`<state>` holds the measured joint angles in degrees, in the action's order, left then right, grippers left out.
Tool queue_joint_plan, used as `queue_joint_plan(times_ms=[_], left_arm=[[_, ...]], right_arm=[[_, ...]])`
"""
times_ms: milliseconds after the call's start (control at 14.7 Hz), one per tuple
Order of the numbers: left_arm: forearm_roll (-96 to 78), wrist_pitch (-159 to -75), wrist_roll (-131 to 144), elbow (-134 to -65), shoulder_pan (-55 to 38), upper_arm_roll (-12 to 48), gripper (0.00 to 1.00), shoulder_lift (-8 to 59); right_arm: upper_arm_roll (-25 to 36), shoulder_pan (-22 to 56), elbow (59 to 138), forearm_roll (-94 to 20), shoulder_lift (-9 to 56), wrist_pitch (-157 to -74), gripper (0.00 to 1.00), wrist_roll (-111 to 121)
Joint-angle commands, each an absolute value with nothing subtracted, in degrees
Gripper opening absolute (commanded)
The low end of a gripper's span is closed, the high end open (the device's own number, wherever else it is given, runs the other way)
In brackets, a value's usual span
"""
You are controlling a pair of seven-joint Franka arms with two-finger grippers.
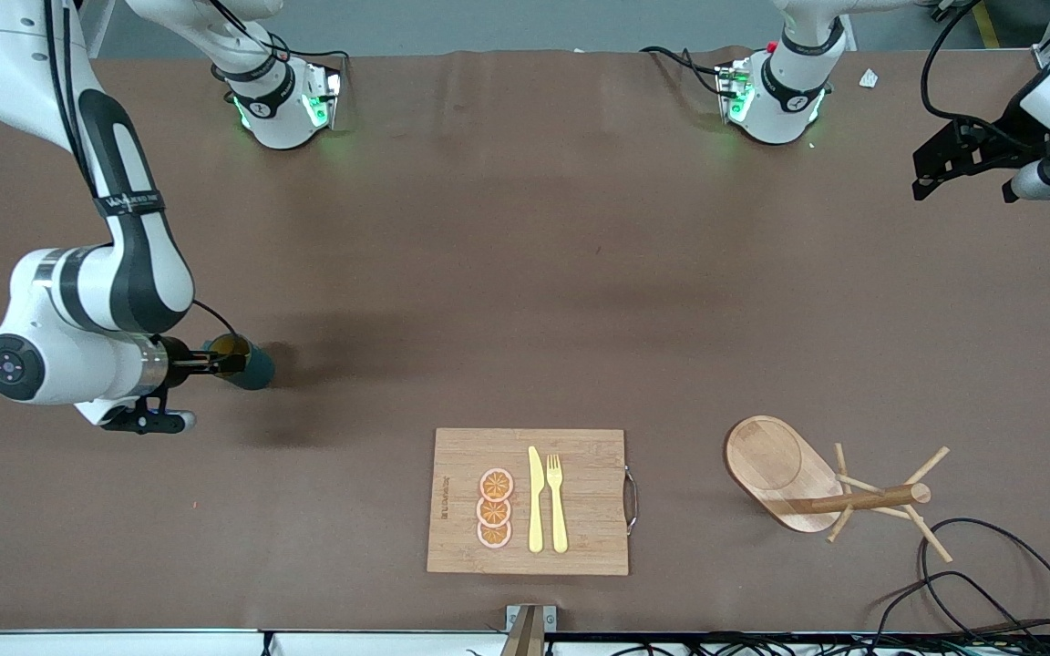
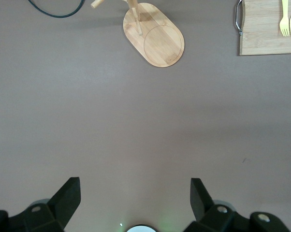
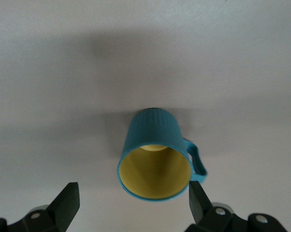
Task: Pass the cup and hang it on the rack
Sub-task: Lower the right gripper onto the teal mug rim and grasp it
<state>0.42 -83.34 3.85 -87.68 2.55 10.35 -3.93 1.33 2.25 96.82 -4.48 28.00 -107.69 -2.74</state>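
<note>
The cup (image 1: 250, 363) stands upright on the brown table (image 1: 525, 273), toward the right arm's end, well apart from the cutting board (image 1: 528, 501) and a little farther from the front camera than it. The right gripper (image 1: 215, 363) is still above the cup, on its way down to it; in the right wrist view the cup (image 3: 155, 154) shows its yellow inside and its handle to one side, and the two fingers (image 3: 67, 205) stand wide apart, so nothing is clamped.

The cutting board lies near the table's camera-side edge, carrying three orange slices (image 1: 495, 508), a yellow knife (image 1: 535, 499) and a yellow fork (image 1: 557, 501), with a metal handle on its edge toward the left arm's end.

The rack (image 1: 817, 483) stands beside the board, toward the left arm's end, its oval base flat and its pegs fanning out from the post. A black cable (image 1: 990, 565) loops just beside it.

The left gripper (image 1: 962, 169) waits over bare table at its own end, well apart from the rack; its fingers (image 2: 68, 198) are spread with nothing between them. Bare table lies between the cup and the board.
</note>
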Motion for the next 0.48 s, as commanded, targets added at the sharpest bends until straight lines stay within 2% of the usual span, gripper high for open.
queue_joint_plan(times_ms=[0, 136, 204, 407], left_arm=[[0.9, -84.0, 4.5, -86.9, 2.5, 10.5, 1.00, -3.6], [0.7, -84.1, 4.6, -87.0, 2.5, 10.5, 1.00, -3.4], [0.7, -84.0, 4.6, -87.0, 2.5, 10.5, 1.00, -3.4], [0.7, -83.7, 4.3, -87.2, 2.6, 10.5, 1.00, -3.5]], right_arm=[[1.4, 3.3, 102.5, -5.6, 27.1, -113.4, 0.99, -5.4], [1.4, 3.9, 104.1, -5.6, 27.3, -115.0, 0.88, -5.4], [1.4, 4.1, 104.1, -5.6, 27.9, -115.0, 0.78, -5.4], [1.4, 4.3, 104.0, -5.7, 28.6, -114.6, 0.36, -5.4]])
